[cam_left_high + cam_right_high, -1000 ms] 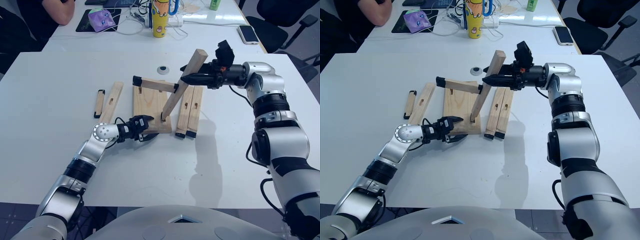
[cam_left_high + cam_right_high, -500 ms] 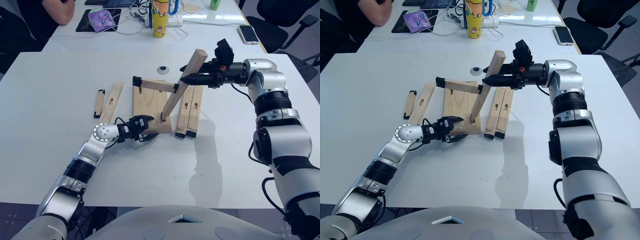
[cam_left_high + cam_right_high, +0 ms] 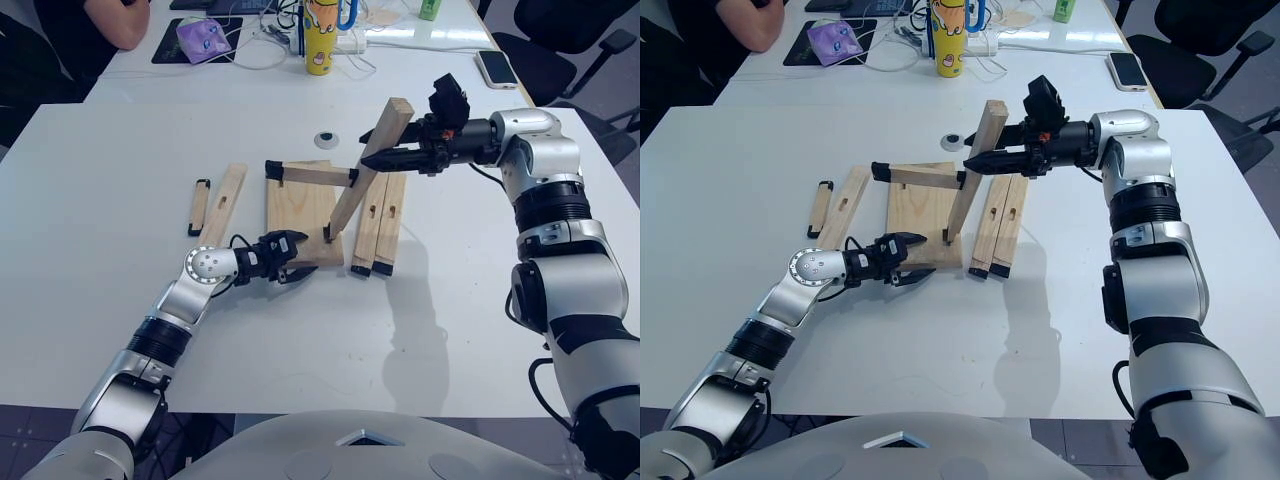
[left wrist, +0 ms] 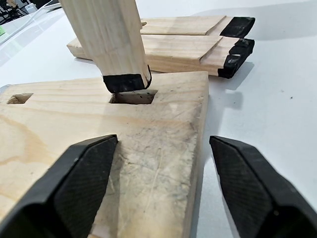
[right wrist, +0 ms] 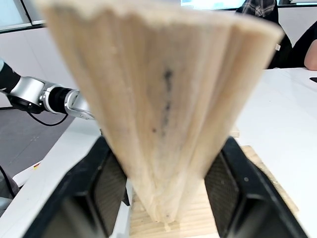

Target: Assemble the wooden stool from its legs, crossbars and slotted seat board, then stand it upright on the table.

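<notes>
The slotted seat board (image 3: 298, 212) lies flat mid-table. My right gripper (image 3: 376, 158) is shut on a wooden leg (image 3: 362, 172) that leans steeply over the board. The leg's black-tipped foot (image 4: 126, 82) sits at the mouth of a slot (image 4: 132, 97) near the board's right front corner. A crossbar (image 3: 312, 174) sticks out level from the leg toward the left, above the board. My left gripper (image 3: 287, 269) stands open at the board's front edge, with its fingers (image 4: 84, 173) astride that corner. In the right wrist view the fingers (image 5: 106, 191) flank the leg (image 5: 163, 114).
Two legs (image 3: 383, 218) lie side by side just right of the board. Another leg (image 3: 224, 203) and a short crossbar (image 3: 200, 205) lie to its left. A small round disc (image 3: 325, 139) sits behind. A yellow cup (image 3: 320, 42), cables and a phone (image 3: 497, 68) occupy the far table.
My right arm has turned the held leg a little; the crossbar's free end has dropped and now sits more level. The left gripper has stayed at the board's front edge.
</notes>
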`<action>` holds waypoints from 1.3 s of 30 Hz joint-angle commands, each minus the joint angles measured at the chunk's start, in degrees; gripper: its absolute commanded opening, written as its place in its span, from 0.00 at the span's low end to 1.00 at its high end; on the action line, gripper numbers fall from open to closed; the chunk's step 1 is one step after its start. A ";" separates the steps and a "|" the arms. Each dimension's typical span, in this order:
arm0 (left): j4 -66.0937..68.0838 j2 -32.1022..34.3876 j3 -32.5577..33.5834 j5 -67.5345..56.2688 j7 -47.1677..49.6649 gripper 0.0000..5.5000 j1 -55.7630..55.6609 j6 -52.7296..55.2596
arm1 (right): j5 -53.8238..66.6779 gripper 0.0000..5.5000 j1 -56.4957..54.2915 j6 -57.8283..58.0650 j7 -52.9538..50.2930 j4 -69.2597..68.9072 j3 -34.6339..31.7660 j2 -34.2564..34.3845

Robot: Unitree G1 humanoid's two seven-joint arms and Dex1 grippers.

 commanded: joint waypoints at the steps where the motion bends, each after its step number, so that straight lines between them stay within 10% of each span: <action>1: 4.26 1.68 -3.31 3.19 -2.68 0.62 4.36 3.33 | 0.93 0.38 0.97 0.94 0.02 -2.38 0.39 -0.05; 24: 4.18 1.50 -3.86 3.29 -2.88 0.62 4.58 3.83 | -5.61 0.38 -4.88 -10.41 0.03 7.76 8.64 1.04; 39: 1.45 0.34 -3.23 2.10 -0.25 0.62 7.45 5.61 | -1.19 0.38 20.27 -4.13 -10.27 -18.41 5.98 0.95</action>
